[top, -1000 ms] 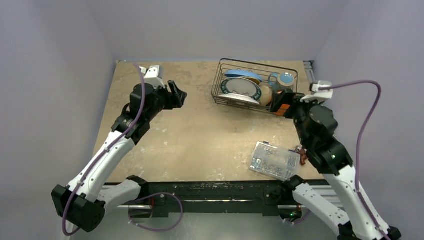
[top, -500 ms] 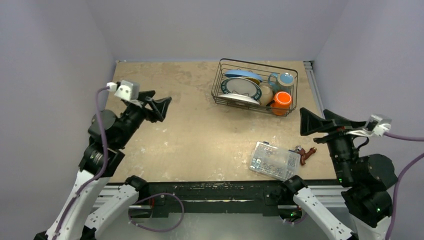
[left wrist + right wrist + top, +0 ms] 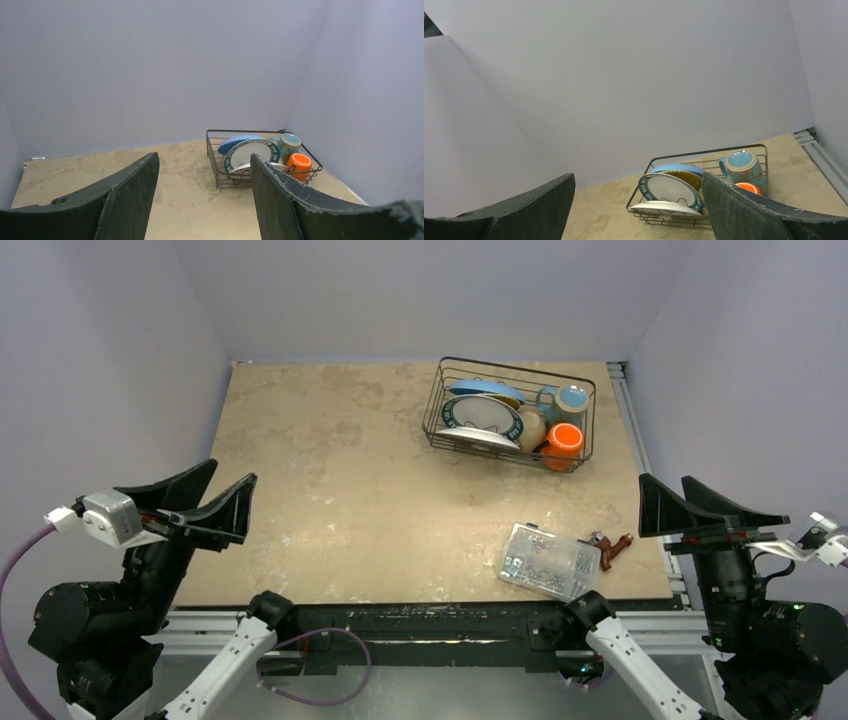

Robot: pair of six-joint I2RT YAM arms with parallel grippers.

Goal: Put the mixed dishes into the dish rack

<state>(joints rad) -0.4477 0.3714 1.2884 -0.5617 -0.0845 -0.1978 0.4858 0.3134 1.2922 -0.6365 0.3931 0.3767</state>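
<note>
The black wire dish rack (image 3: 437, 405) stands at the back right of the table. In it are the blue plate (image 3: 487, 389), the green-rimmed white plate (image 3: 483, 417), the orange cup (image 3: 563, 440) and the light-blue mug (image 3: 571, 400). The yellow plate (image 3: 684, 176) shows behind the green-rimmed one, and a white dish (image 3: 666, 208) lies in front of it. My left gripper (image 3: 232, 473) is open and empty, raised over the near left corner. My right gripper (image 3: 665, 480) is open and empty, raised at the near right edge. Both wrist views look at the rack from afar, past the open left gripper (image 3: 204, 157) and right gripper (image 3: 638, 176).
A clear plastic box of small parts (image 3: 550, 560) lies near the front right edge, with a small red-brown object (image 3: 610, 545) next to it. Grey walls close in the table on three sides. A metal rail (image 3: 625, 390) runs along the right edge.
The right gripper drew away from the orange cup, which stays in the rack's front right corner. Both arms pulled back to the near edge and rose, jaws open.
</note>
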